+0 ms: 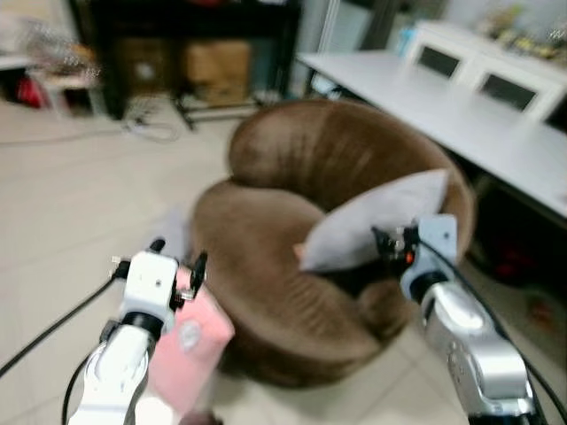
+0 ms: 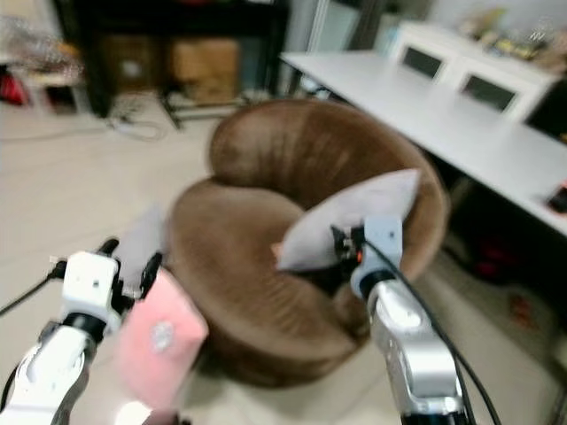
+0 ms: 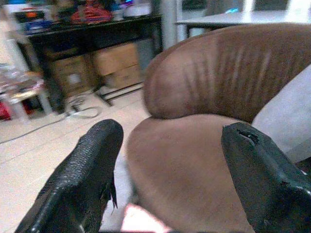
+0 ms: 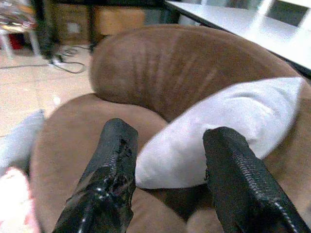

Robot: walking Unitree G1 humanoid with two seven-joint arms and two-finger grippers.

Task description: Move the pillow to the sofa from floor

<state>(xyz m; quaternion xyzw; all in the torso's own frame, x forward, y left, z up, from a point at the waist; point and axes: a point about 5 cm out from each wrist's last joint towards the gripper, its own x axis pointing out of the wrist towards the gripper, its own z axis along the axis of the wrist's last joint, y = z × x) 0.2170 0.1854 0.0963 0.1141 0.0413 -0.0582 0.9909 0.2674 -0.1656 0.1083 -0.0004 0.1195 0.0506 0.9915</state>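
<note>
A light grey pillow leans on the right side of the round brown sofa. My right gripper hovers just in front of that pillow's lower edge, open, with nothing between its fingers. My left gripper is open at the sofa's front left. A pink pillow sits right below and beside it; I cannot tell whether they touch. Another grey pillow lies on the floor to the left of the sofa.
A long white table runs behind and to the right of the sofa. A black shelf with cardboard boxes stands at the back, cables on the floor before it. Pale tiled floor spreads to the left.
</note>
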